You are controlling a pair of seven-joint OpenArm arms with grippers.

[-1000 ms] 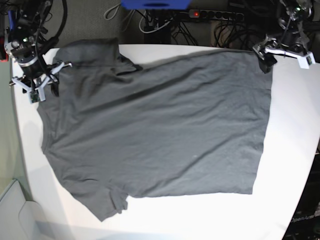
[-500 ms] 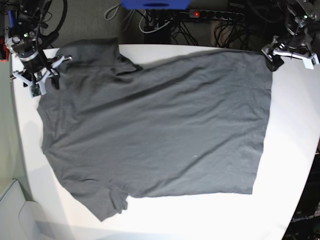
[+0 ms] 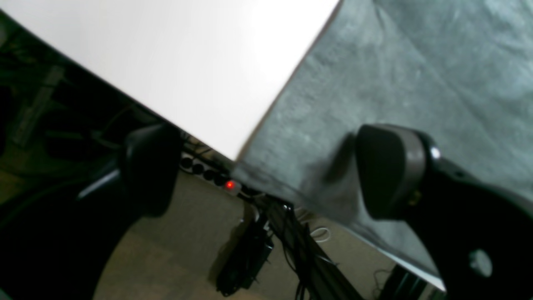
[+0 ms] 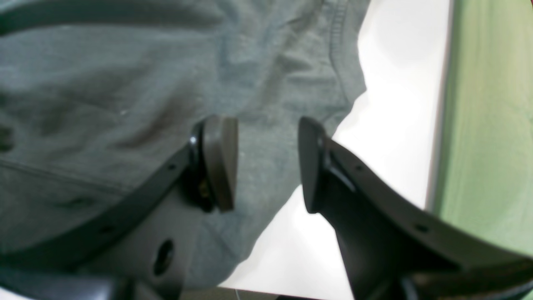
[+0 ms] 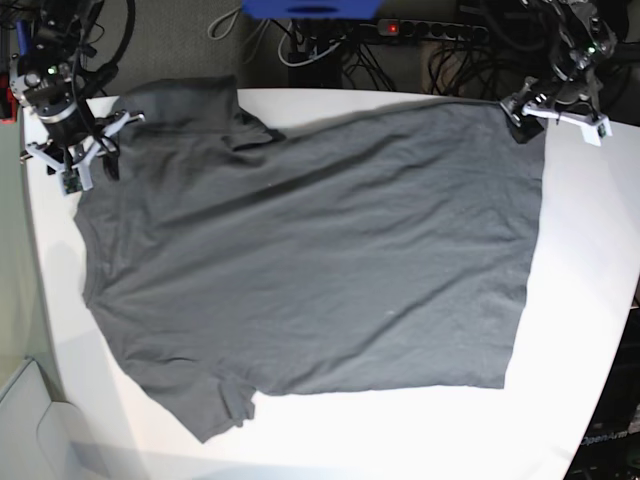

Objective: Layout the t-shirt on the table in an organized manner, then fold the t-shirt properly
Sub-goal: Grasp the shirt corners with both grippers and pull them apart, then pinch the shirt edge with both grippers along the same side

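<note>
Since a second ago the left gripper [image 5: 553, 108] has been lowered toward the table, while the right gripper [image 5: 75, 150] has been drawn a little toward the far corner; the t-shirt [image 5: 320, 260] has not been disturbed. The t-shirt is spread flat across the table, hem toward the left arm's side, collar and sleeves toward the right arm's side, one sleeve folded over near the far edge. In the left wrist view the left gripper [image 3: 266, 171] is seen with its jaws spread wide, one finger over the hem corner of the shirt [image 3: 395, 83] and the other past the table edge [image 3: 166, 54]; nothing is held. In the right wrist view the right gripper [image 4: 266, 162] is parted halfway above the shirt's edge [image 4: 125, 83], and no cloth appears to be pinched between the pads, though the blur makes this uncertain. A power strip [image 5: 430, 30] with a red light lies on the floor beyond the table.
</note>
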